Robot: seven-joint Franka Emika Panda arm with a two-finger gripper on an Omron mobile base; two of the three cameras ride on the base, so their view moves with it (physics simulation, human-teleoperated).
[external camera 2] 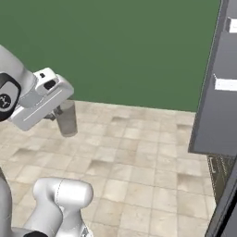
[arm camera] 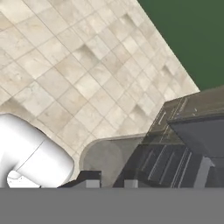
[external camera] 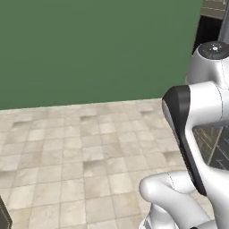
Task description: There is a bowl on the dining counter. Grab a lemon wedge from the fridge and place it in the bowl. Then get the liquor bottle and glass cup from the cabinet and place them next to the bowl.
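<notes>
We carry the small greyish translucent glass cup [external camera 2: 67, 118] in our two-finger gripper [external camera 2: 59, 112], above the beige tiled floor [external camera 2: 139, 157].
Our jaws stand nearly closed, clamped on the cup's rim, and it hangs upright before the dark green wall [external camera 2: 129, 46]. The grey fridge's [external camera 2: 217, 106] open door stands at right.

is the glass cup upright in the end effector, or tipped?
Upright. In the right base view the glass cup hangs vertically below the end effector, rim up, above the tiled floor.
</notes>
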